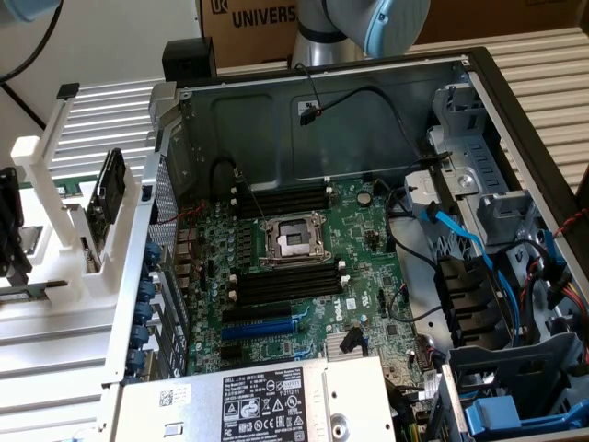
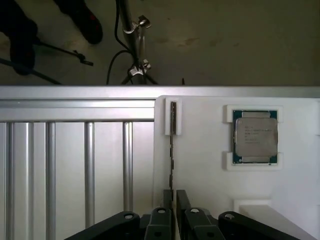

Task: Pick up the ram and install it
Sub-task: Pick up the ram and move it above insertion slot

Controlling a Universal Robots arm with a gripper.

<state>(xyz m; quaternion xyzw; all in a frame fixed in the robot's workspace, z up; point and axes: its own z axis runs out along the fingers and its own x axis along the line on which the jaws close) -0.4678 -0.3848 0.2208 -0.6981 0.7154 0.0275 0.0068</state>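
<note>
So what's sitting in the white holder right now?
In the white holder the ram stands edge-on, and a silver CPU chip lies flat beside it, apart. Below the ram's top edge, its thin edge can be seen running down to between my gripper fingers.

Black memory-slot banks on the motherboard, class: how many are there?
2. One bank lies beyond the CPU socket, the other on its nearer side; none seems hidden.

Arm (image 1: pixel 322 37) noted with silver-grey metal tube, pale blue joint cap (image 1: pixel 398 23) fitted, gripper (image 2: pixel 174 196) finished in matte black, jointed links secured with round silver pivot pins
</note>
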